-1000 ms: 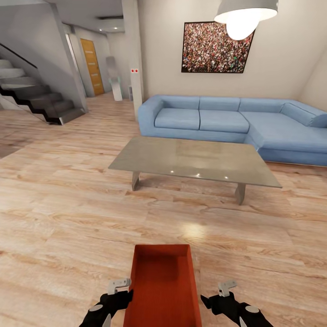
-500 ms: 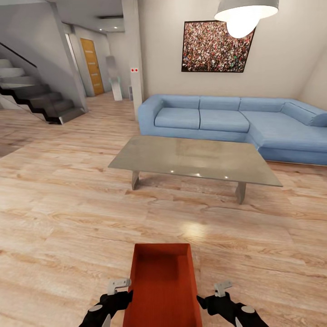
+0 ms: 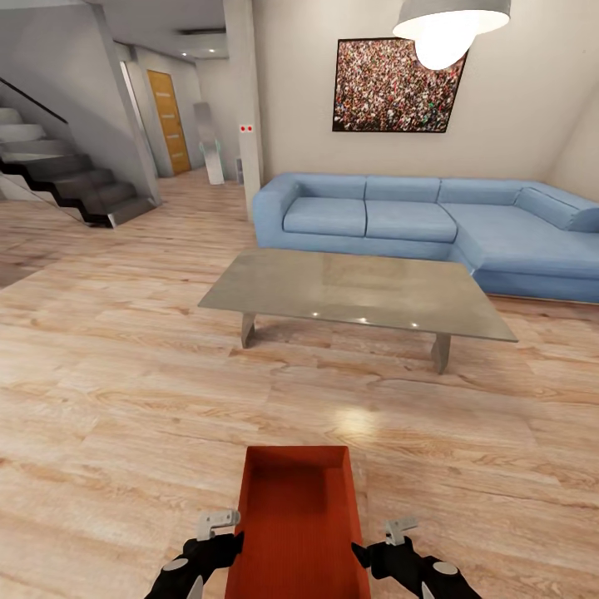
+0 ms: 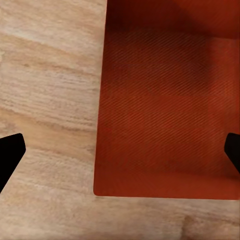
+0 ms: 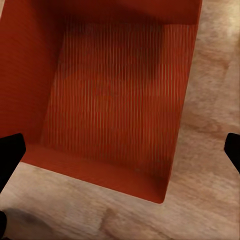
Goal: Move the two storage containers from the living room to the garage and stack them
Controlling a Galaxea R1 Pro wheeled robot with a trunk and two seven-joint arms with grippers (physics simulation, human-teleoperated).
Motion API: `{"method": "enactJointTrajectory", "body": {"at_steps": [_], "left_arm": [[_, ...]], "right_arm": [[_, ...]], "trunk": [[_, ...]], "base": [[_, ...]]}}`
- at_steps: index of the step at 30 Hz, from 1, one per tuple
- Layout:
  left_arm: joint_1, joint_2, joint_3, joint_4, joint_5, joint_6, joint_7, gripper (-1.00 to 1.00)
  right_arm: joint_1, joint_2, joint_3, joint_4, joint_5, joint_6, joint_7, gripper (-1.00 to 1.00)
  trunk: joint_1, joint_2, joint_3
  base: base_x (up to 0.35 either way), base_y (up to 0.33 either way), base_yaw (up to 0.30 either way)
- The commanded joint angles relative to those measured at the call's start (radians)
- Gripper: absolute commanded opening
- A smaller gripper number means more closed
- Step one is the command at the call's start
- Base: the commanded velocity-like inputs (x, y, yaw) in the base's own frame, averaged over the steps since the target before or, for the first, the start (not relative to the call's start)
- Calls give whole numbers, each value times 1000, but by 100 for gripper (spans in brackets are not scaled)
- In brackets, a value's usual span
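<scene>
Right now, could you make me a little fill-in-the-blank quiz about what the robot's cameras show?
1. The storage container is coloured ____.
2. It sits on a floor made of ____ planks.
3. The left gripper and right gripper are on ____ sides of it.
4. Behind the grey low table stands a blue ____.

Answers: orange-red; wood; opposite; sofa

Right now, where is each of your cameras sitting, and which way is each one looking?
Head view: sits on my head, looking forward and down over the storage container, grey table and blue sofa; both arms show, with the left tool and right tool beside the container.
Left wrist view: sits by the left tool, looking down into the container; dark fingertips show at the edges.
Right wrist view: sits by the right tool, looking down into the container; dark fingertips show.
Shared: the container and the wood floor.
</scene>
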Motion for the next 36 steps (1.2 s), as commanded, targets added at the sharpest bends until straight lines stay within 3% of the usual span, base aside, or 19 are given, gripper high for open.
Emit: {"method": "enactJointTrajectory", "body": {"at_steps": [1,5,9,15,17,28,36], "left_arm": [[0,-1,1,-2,8,6,2,100],[0,-1,1,-2,8,6,2,100],[0,-2,1,-2,8,6,3,100],[-1,-3,0,-2,6,6,4,100],[-1,-4,0,-1,6,6,3,100],[-1,-2,-2,0,6,55,4,100],[0,-1,-1,0,6,57,4,100]], "right_arm": [[-1,1,-9,0,10,-1,7,100],[-1,2,-9,10,9,1,8,100],[-1,3,-9,28,8,-2,8,100],[-1,3,-9,33,-62,-2,4,100],[-1,3,-9,34,-68,-2,3,100],[-1,3,-9,34,-72,-2,3,100],[-1,3,-9,34,-72,-3,3,100]], "trunk": [[0,0,-1],[0,0,-1],[15,-28,-13],[38,-70,-32],[46,-84,-38],[88,-161,-73],[88,-161,-73]], "base": [[0,0,0],[0,0,0],[0,0,0],[0,0,0],[0,0,0],[0,0,0],[0,0,0]]}}
